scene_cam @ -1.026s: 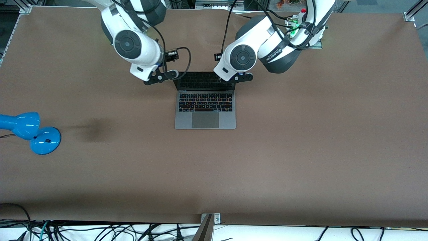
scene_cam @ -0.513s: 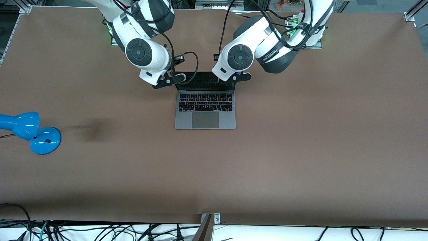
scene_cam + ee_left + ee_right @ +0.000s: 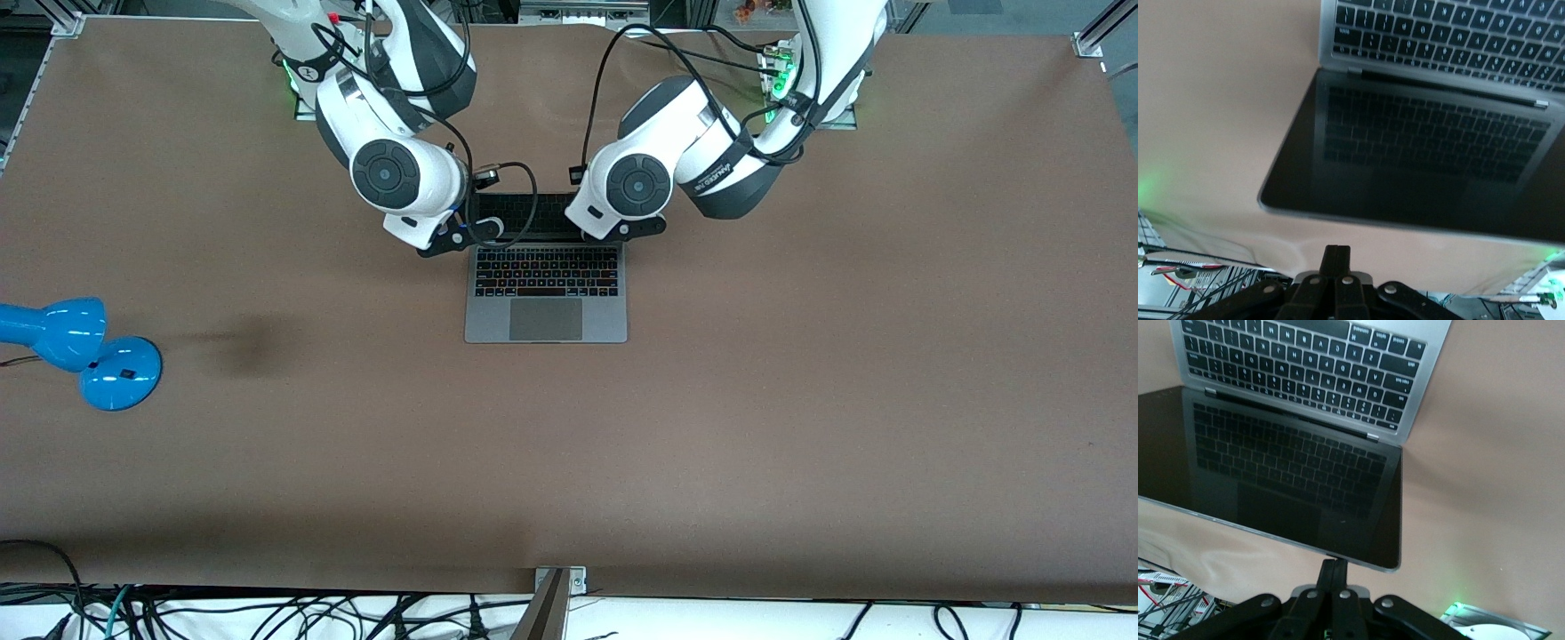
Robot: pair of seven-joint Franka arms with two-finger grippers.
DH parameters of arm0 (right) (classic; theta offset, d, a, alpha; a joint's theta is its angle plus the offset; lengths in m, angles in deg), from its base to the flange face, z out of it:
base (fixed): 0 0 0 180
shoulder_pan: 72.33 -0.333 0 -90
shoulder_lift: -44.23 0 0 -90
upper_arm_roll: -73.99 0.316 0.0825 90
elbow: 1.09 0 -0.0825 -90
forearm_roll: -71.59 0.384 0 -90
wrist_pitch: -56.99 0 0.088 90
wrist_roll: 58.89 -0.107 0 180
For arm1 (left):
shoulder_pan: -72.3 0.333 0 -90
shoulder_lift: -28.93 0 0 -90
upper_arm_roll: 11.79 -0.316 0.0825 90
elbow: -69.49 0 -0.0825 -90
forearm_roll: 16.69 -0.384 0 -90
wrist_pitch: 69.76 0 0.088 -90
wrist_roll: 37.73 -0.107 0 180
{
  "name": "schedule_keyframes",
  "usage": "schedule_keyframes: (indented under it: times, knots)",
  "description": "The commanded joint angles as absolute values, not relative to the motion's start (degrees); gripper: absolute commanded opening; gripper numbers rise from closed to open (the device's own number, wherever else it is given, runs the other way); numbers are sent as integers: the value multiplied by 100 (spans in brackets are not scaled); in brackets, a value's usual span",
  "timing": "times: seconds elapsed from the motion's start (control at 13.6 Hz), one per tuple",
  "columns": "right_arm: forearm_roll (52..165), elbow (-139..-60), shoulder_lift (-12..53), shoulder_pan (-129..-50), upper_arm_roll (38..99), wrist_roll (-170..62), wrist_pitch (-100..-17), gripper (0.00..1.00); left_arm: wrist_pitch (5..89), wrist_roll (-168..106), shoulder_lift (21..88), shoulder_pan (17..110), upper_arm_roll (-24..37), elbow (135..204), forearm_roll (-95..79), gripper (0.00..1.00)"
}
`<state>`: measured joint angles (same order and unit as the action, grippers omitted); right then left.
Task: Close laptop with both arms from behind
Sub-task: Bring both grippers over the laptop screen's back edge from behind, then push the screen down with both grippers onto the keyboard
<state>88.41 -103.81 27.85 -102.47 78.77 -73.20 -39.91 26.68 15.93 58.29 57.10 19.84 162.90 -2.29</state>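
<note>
The silver-grey laptop [image 3: 545, 322] stands open at the table's middle, its dark screen facing the front camera. My right gripper [image 3: 458, 238] is shut and empty. In the right wrist view its fingertips [image 3: 1335, 564] touch the top edge of the lid [image 3: 1291, 473] near one corner. My left gripper [image 3: 624, 233] is shut and empty at the lid's other corner. In the left wrist view its fingertips [image 3: 1337, 251] sit just short of the lid's top edge [image 3: 1418, 133], with a small gap showing.
A blue desk lamp [image 3: 89, 351] lies near the right arm's end of the table, well away from the laptop. A black cable loops from the right wrist over the lid. Brown tabletop [image 3: 800, 400] surrounds the laptop.
Both grippers have moved toward the front camera onto the lid's top edge. The right one also shifted in a little at the laptop's corner. The lid's tilt has hardly changed.
</note>
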Motion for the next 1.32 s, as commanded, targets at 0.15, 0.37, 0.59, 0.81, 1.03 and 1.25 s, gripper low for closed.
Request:
schedule_keyframes:
  times: [0.15, 0.37, 0.59, 0.81, 1.03, 1.25]
  knots:
    - [8749, -9891, 2208, -10283, 7900, -7366, -4163, 0, 2982, 1659, 6083, 5771, 1950, 16116, -403, 0]
    - [8548, -9882, 2164, -10266, 7900, -7357, -4276, 0, 3096, 1588, 6285, 5763, 1775, 15994, -403, 0]
    - [8530, -9839, 2041, -10257, 7900, -7348, -4443, 0, 3141, 1570, 6566, 5763, 1686, 15695, -595, 0]
    - [8530, -9812, 1892, -10231, 7874, -7295, -4549, 0, 3141, 1579, 6821, 5763, 1686, 15475, -746, 0]
    - [8249, -9496, 1708, -10204, 7856, -7286, -4584, 0, 3141, 1571, 7058, 5754, 1581, 15203, -755, 0]
    - [8178, -9347, 1514, -10187, 7847, -7278, -4759, 0, 3149, 1571, 7199, 5719, 1502, 15062, -816, 0]
